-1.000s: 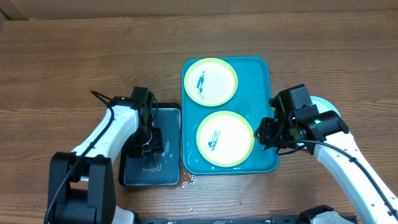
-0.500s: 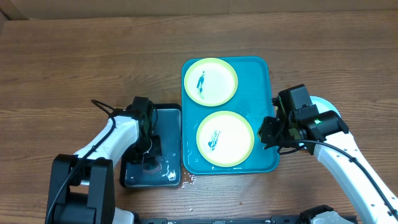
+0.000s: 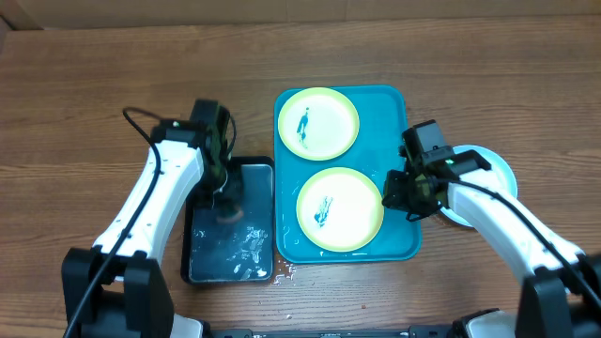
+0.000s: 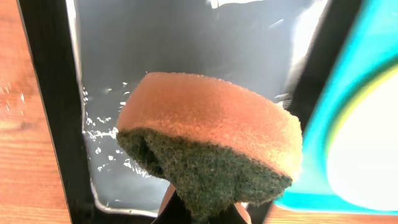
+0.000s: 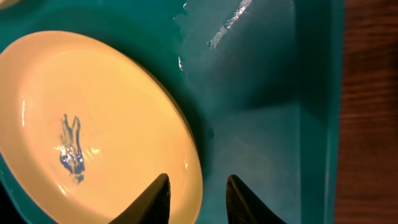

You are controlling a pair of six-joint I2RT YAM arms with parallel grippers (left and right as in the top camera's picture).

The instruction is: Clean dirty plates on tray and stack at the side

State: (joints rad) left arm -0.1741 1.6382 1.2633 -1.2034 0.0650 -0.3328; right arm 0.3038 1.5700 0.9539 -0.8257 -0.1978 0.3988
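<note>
you are pinching the sponge (image 4: 208,143) in your left gripper (image 3: 225,192) over the black water tray (image 3: 202,268), likely to wet it, while your right gripper (image 5: 199,199) is sitting partly open astride the rim of the near plate (image 5: 93,118) on the blue tray (image 5: 261,137), probably to steady it.

No words, numbers, labels or brand marks can be read anywhere, not on the plates (image 3: 319,123), teal tray (image 3: 392,113), dark tray (image 3: 211,239), sponge (image 4: 208,134) or worktop (image 3: 113,84).

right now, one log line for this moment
left hand: shut on sponge over dark tray | right hand: open astride near plate rim | far plate: smeared, on teal tray
</note>
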